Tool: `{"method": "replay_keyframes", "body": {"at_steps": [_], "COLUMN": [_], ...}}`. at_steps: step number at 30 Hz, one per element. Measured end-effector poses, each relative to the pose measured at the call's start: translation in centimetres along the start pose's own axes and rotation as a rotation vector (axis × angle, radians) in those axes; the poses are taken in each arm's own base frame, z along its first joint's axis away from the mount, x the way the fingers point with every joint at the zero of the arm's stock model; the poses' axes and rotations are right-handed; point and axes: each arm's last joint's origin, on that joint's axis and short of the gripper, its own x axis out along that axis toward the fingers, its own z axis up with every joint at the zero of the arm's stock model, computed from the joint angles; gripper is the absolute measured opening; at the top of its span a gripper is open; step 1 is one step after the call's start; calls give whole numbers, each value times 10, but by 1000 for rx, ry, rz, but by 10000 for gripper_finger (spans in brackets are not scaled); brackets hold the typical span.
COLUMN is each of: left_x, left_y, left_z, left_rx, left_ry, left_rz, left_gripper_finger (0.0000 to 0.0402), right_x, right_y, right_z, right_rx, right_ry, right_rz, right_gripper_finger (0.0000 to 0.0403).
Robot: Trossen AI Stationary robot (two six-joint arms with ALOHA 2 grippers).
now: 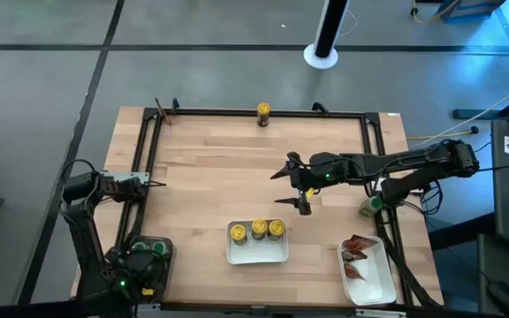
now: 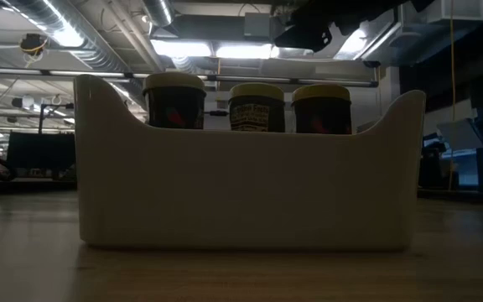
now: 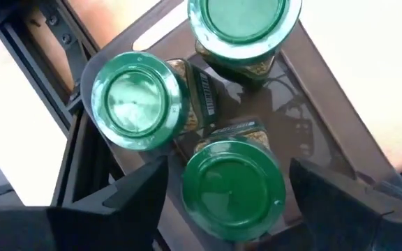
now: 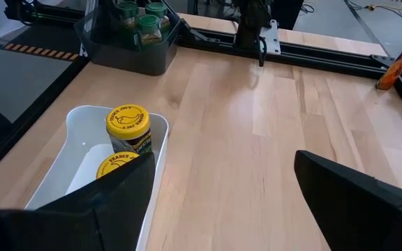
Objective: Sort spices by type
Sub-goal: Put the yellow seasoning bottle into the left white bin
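Three yellow-capped jars (image 1: 258,230) stand in a white tray (image 1: 257,254) at the table's near middle; they also show in the low view (image 2: 257,105). My right gripper (image 1: 277,188) hovers open and empty just beyond that tray (image 4: 54,185). Another yellow-capped jar (image 1: 263,111) stands at the far edge. A green-capped jar (image 1: 371,206) stands at the right edge. Red-orange packets (image 1: 356,247) lie in a second white tray (image 1: 374,287). My left gripper (image 1: 153,185) is open at the left edge, above a dark bin (image 3: 306,77) that holds three green-capped jars (image 3: 232,185).
A black frame rail (image 1: 263,112) runs round the tabletop. An orange object (image 4: 396,66) lies at the far left corner. Bare wood (image 1: 210,177) lies between the two arms. The dark bin (image 1: 153,258) sits at the near left corner.
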Motion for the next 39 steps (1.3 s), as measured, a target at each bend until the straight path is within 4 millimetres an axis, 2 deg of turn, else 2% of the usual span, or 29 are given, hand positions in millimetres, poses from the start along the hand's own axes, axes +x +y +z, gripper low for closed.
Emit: {"method": "replay_keyframes", "body": {"at_steps": [7, 10, 15, 20, 27, 34, 39], "left_x": [-30, -43, -54, -52, -42, -28, -24], "left_y": [25, 35, 38, 25, 9, 7, 13], "left_z": [23, 37, 61, 88, 150, 214, 252], "left_rx": [-49, -79, -113, -77, 7, 146, 253], "left_ry": [6, -66, -217, -373, -548, -586, -579], "left_rz": [-73, -184, -332, -345, -203, 15, 82], "left_gripper_finger": [285, 284, 282, 281, 281, 281, 281], "right_x": [0, 0, 0, 0, 0, 0, 0], "right_y": [0, 0, 0, 0, 0, -1, -4], "right_z": [0, 0, -1, -1, -3, -6, -7], "right_rx": [0, 0, 1, 29, 42, 42, 12], "right_ry": [0, 3, 10, 9, 34, 61, 80], "right_rz": [0, 0, 1, 1, 3, -49, -136], "right_gripper_finger": [342, 342, 342, 342, 342, 342, 342]}}
